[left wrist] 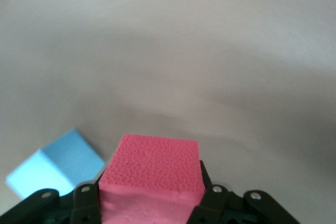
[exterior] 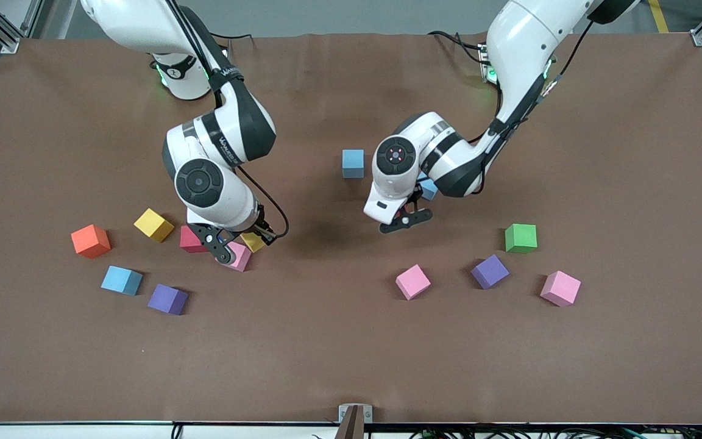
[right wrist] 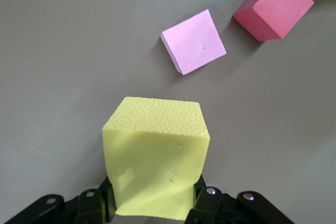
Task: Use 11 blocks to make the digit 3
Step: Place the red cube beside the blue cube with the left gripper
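From the front you see the blocks scattered loose over the bench (exterior: 351,341), none touching, so the digit 3 is not begun: all fourteen remain to place. Your left gripper (exterior: 409,219) hangs at centre frame; your right gripper (exterior: 229,244) is lower left, over a pink block (exterior: 241,259).

In the left wrist view, the left gripper pinches a red block (left wrist: 152,177).

In the right wrist view, the right gripper pinches a yellow block (right wrist: 157,156).
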